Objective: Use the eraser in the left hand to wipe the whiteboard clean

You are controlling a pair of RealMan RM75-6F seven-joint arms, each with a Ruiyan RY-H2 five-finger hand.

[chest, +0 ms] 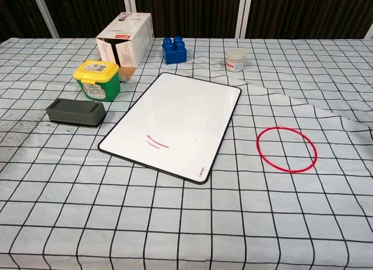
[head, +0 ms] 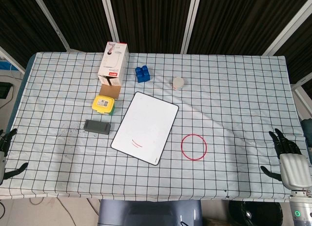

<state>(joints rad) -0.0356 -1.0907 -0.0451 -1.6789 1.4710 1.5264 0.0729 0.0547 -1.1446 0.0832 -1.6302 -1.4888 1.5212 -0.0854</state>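
Dark grey rectangular block eraser (head: 97,126) lies on the checked-cloth table (head: 234,89) just left of the glossy white, black-rimmed whiteboard (head: 146,126) — well apart from the empty, spread left robot hand (head: 6,155); right robot hand (head: 287,155) likewise spread. Chest view: eraser (chest: 76,112) matte, board (chest: 175,121) bearing red strokes — no hands visible.

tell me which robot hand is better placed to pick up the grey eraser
Left. The dark grey rectangular eraser lies left of the white whiteboard, on the side of the left robot hand; the right robot hand waits at the right edge.

left hand (head: 5,155) cut by frame edge | right hand (head: 291,163) wrist cropped (both unseen in chest view)
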